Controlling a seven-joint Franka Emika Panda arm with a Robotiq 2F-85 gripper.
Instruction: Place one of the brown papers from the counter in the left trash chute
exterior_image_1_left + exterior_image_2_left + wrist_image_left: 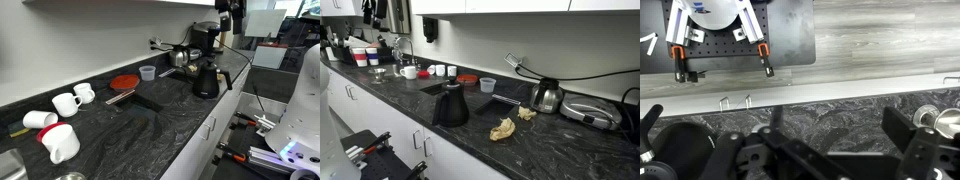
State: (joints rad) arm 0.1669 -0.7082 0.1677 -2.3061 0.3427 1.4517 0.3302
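Brown papers, at four o'clock of the kettle, may be swept off the table by jaws that are fully open.

1. My gripper fills the wrist view's lower edge as dark, cropped shapes; its jaws are fully open.
2. In an exterior view, the black kettle hides part of the dark opening toward the bench's back edge.

Two crumpled brown scraps on dark counter: larger paper near front edge, smaller paper just behind, not touching. Chute opening dark, rectangular, flush in counter nearby. All well apart from gripper.
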